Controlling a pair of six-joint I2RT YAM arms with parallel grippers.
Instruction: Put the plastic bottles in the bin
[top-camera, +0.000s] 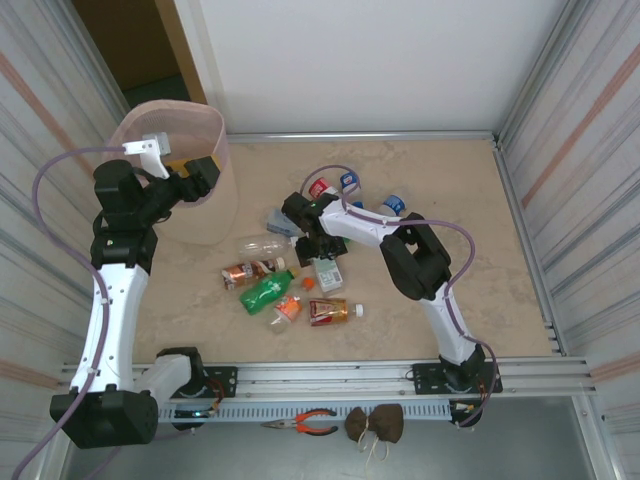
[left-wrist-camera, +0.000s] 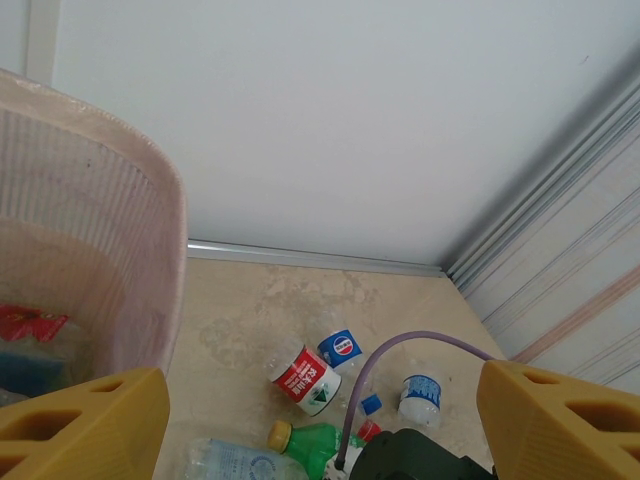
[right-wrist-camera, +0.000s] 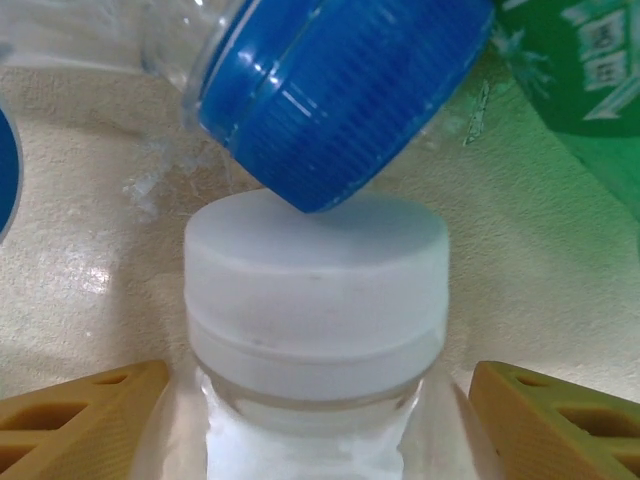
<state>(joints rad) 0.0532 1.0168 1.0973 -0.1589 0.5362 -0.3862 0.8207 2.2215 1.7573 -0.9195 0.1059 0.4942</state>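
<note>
Right wrist view sets a clear plastic bottle with a white cap (right-wrist-camera: 315, 270) squarely between the yellow fingers (right-wrist-camera: 85, 405) of my right gripper (right-wrist-camera: 320, 410). They stand either side of its shoulders, but I cannot tell whether the pads are pressing on it. I come at it cap-first though the neck end is crowded. A blue-capped clear bottle (right-wrist-camera: 340, 90) leans on that white cap, and a green plastic bottle (right-wrist-camera: 590, 70) lies just beside. I judge a careless lift would drag or roll those neighbours.

From above, this hand is low in the scatter of loose bottles (top-camera: 285, 285) on the beige marbled table (top-camera: 450, 200). My left gripper (top-camera: 197, 176) hangs at the rim of the tall beige bin (top-camera: 205, 225) in the far left corner. Its fingers are wide apart with nothing between them, and I judge it is parked there to stay out of the right arm's reach.

Through the bin's pink translucent liner (left-wrist-camera: 120, 250), red and blue shapes show low inside. Some bottles seem to be in, and most of the job remains on the table.
</note>
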